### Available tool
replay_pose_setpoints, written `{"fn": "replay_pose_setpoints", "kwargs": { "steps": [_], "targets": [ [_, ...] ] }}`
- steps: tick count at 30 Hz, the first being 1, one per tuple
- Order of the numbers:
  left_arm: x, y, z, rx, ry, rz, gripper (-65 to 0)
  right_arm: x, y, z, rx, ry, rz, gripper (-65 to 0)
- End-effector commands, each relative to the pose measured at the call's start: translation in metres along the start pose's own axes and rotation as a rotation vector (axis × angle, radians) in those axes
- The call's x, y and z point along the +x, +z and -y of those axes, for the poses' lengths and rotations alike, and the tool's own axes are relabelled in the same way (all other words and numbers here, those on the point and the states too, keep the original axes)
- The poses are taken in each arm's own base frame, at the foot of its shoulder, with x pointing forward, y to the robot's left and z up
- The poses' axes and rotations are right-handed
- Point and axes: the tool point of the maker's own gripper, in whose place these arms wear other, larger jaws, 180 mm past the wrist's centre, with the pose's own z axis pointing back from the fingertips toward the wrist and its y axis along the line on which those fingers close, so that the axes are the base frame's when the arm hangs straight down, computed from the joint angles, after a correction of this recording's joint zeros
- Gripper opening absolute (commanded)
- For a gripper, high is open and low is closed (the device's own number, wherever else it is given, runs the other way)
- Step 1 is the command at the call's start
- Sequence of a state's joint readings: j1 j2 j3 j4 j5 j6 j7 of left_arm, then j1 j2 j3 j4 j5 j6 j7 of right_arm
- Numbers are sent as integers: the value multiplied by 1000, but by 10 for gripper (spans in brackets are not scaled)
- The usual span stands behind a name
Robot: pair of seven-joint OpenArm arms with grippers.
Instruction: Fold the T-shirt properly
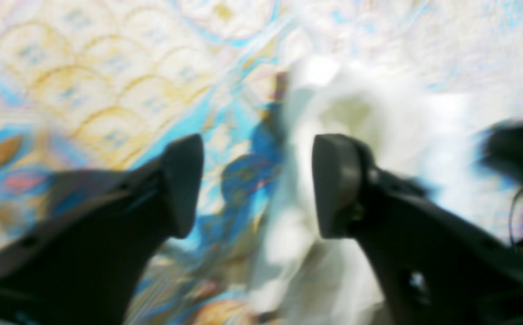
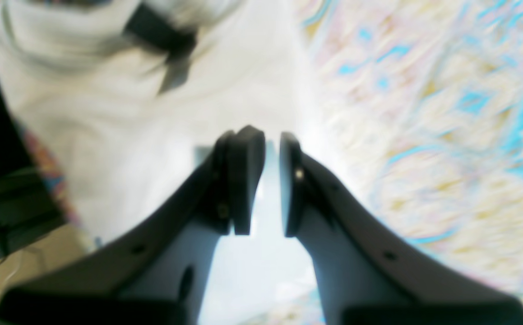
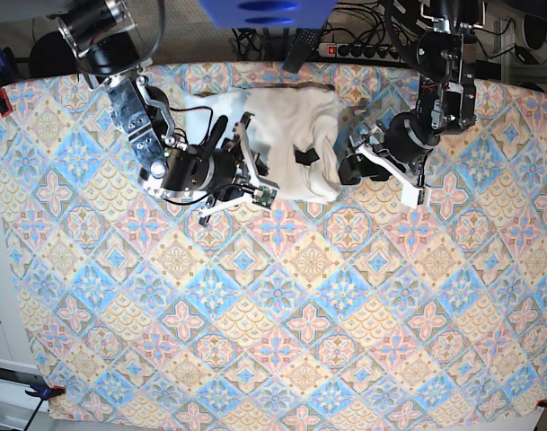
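The white T-shirt (image 3: pixel 291 135) lies bunched in a folded heap at the back middle of the table, with no print showing. My left gripper (image 3: pixel 349 162) is at its right edge. In the left wrist view that gripper (image 1: pixel 256 185) is open wide, with rumpled white cloth (image 1: pixel 378 113) below and to the right and nothing pinched between the pads. My right gripper (image 3: pixel 253 175) is over the shirt's middle. In the right wrist view its jaws (image 2: pixel 270 180) stand nearly closed, with white cloth (image 2: pixel 153 135) filling the narrow gap.
A patterned tablecloth (image 3: pixel 282 305) covers the whole table. Cables and a power strip (image 3: pixel 363 49) run along the back edge, beside a blue object (image 3: pixel 264 11). A small dark shape (image 3: pixel 305 154) sits on the shirt. Clamps hold the cloth's left corners (image 3: pixel 47 391).
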State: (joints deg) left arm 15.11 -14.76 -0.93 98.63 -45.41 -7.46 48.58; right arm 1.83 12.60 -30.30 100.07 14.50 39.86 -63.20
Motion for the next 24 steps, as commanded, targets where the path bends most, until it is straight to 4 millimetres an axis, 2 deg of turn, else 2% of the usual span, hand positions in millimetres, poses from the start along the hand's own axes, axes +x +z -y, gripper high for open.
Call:
{"fn": "replay_pose_setpoints", "kwargs": {
  "steps": [1, 5, 11, 17, 24],
  "targets": [
    [23, 4, 6, -44, 36, 70, -219, 11, 6, 7, -17, 3, 46, -556],
    [41, 0, -1, -113, 203, 109, -207, 9, 7, 9, -23, -7, 43, -556],
    [33, -16, -5, -153, 299, 20, -207, 6, 10, 17, -43, -25, 44, -556],
    [33, -19, 7, -204, 347, 23, -207, 7, 11, 19, -47, -21, 47, -556],
    [24, -17, 18, -268, 398, -37, -207, 7, 11, 20, -46, -23, 44, -556]
  ]
}}
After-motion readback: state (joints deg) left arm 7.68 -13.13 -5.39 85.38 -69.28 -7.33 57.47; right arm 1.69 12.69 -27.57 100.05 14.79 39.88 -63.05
